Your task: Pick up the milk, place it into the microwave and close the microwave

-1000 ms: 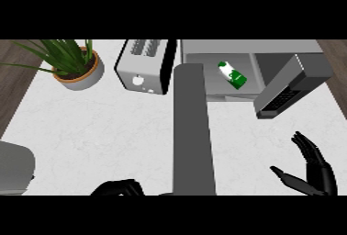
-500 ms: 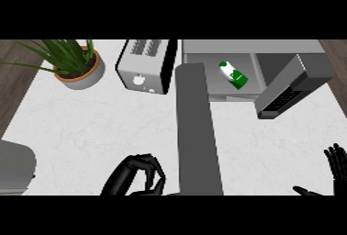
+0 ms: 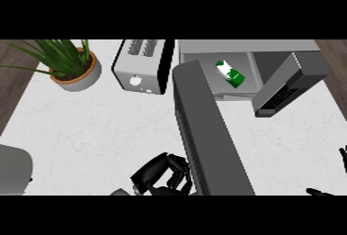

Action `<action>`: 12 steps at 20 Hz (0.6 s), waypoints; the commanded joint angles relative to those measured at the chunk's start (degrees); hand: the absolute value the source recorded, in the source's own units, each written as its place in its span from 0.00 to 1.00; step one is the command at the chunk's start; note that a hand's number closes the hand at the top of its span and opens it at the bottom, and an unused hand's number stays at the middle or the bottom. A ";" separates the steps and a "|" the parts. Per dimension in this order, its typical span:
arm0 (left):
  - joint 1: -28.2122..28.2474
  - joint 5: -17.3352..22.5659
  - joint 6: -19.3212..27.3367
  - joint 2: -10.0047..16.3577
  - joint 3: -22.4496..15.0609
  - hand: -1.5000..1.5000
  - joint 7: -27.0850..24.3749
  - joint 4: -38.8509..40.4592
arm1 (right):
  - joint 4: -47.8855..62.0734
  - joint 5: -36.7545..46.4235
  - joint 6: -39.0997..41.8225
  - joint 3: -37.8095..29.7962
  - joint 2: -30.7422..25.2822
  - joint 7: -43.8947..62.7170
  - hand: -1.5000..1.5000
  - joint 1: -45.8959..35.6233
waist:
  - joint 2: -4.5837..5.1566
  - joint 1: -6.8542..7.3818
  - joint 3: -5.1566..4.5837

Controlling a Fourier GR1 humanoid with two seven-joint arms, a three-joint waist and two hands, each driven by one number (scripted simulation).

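Door-closing seems the step in hand: the black left hand (image 3: 161, 176) is curled, holding nothing, just left of the long dark grey microwave door (image 3: 203, 128), which needs pushing rightward; the black right hand (image 3: 320, 192) barely shows, state untellable. Beyond, the green-and-white milk carton (image 3: 229, 73) already lies inside the grey microwave (image 3: 247, 46).

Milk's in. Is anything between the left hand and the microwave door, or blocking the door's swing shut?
Nothing visible. The left hand is curled right beside the open door, at its outer side near the free end. The milk lies inside the microwave, back from its opening.
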 commanded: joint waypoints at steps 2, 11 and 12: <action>-6.66 3.24 2.31 -0.08 -10.04 1.00 2.68 8.61 | -2.69 -0.20 6.39 1.23 -0.63 -4.54 0.00 0.89 | 0.10 -0.61 -0.12; -13.67 15.27 17.94 -0.06 -23.69 1.00 -5.28 12.50 | -8.21 -1.77 10.83 4.12 -1.48 -4.61 0.00 1.03 | 0.55 -3.21 -0.22; -15.34 17.91 17.55 -0.05 -23.82 1.00 -6.28 11.52 | -9.00 -3.06 10.53 3.66 -2.22 -1.29 0.00 -0.98 | 0.52 -2.71 -0.25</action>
